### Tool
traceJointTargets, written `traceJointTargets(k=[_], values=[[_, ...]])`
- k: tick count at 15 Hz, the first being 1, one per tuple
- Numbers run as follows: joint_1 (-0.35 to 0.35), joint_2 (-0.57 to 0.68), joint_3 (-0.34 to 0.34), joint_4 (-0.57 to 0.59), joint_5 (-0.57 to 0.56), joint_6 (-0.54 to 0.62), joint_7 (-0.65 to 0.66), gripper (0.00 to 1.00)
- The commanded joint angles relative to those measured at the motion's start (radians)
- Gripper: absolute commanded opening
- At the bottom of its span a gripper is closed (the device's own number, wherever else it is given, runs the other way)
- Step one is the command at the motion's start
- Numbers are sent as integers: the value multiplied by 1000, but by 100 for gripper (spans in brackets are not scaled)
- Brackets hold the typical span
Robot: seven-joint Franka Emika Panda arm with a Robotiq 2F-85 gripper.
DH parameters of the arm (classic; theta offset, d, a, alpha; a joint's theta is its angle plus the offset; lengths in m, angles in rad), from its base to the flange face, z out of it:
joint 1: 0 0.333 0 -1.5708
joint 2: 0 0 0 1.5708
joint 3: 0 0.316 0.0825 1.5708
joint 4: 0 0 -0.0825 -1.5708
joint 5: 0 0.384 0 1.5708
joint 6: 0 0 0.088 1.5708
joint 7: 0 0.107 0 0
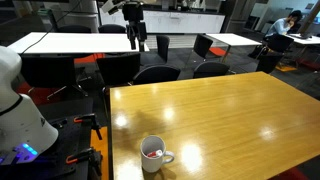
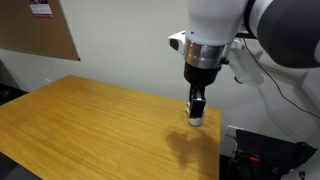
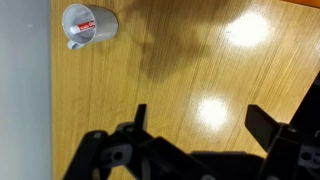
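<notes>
In the wrist view the mug (image 3: 88,25) stands upright on the surface (image 3: 180,60), at 10 o'clock from the fingers (image 3: 262,122) and well apart. Its handle points to 7 o'clock. The fingers are spread wide and hold nothing.

A glossy, honey-coloured wooden surface (image 1: 220,110) fills the near part of the room, and bright patches of light (image 1: 190,152) gleam on it in an exterior view and in the wrist view. Beyond its far edge black office chairs (image 1: 155,73) stand on a grey carpeted floor (image 1: 185,58), with long white tables (image 1: 60,43) farther off to the left and right and more dark chairs tucked around them. In an exterior view a plain pale wall (image 2: 120,40) rises behind the surface, with a cork board (image 2: 40,35) hung at its left.
</notes>
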Motion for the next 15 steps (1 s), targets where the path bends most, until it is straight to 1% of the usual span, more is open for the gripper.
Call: traceJointTargets(k=[1,6,7,9,11,15], values=[[27,3,-23,3,-8,-5,7,100],[27,3,-23,3,-8,-4,7,100],[25,4,-25,-1,-7,10,16,100],[24,5,-36,-10,5,54,36,100],[17,8,-50,-24,24,129,77,100],[-6,21,-70,-54,49,282,221,100]])
